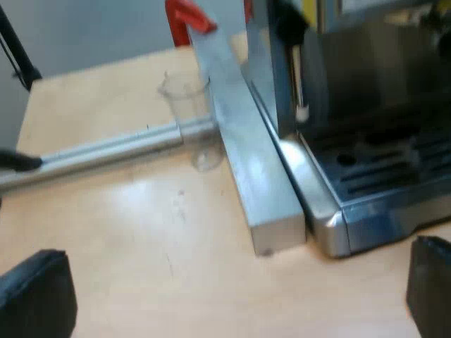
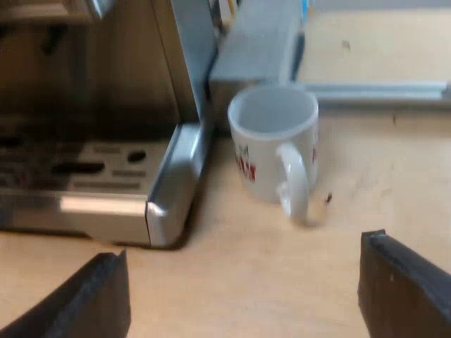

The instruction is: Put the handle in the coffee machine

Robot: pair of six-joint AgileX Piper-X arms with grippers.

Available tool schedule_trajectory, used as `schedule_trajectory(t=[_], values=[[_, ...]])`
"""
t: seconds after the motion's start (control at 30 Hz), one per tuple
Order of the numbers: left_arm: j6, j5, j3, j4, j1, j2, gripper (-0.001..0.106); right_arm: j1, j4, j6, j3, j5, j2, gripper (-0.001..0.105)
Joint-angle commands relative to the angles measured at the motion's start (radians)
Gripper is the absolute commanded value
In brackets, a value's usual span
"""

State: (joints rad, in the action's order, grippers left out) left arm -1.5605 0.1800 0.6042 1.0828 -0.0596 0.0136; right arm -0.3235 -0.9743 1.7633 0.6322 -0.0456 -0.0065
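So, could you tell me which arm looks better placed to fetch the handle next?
Hard to say: the open left gripper faces a red clamp on the metal bar, beyond the measuring glass. The open right gripper faces the mug beside the espresso machine.

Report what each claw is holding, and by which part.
Nothing is held. The left claw is open above the table beside the espresso machine; the right claw is open, short of the mug.

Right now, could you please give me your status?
Left hand open, empty. Right hand open, empty. Machine close ahead. Mug beside it; glass past the bar.
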Motion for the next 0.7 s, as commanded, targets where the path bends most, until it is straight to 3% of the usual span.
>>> schedule_trajectory(t=[0.03,0.37,0.7], values=[[-0.013,-0.012,-0.027,-0.019,0.002,0.136,0.097,0.001,0.013,-0.006,-0.026,0.006,-0.046,0.069],[-0.013,-0.010,-0.062,-0.004,0.007,0.136,0.097,0.001,-0.005,-0.018,-0.133,0.006,-0.046,0.069],[-0.013,-0.010,-0.062,-0.005,0.053,0.136,0.097,0.001,0.006,-0.018,-0.138,0.006,-0.044,0.069]])
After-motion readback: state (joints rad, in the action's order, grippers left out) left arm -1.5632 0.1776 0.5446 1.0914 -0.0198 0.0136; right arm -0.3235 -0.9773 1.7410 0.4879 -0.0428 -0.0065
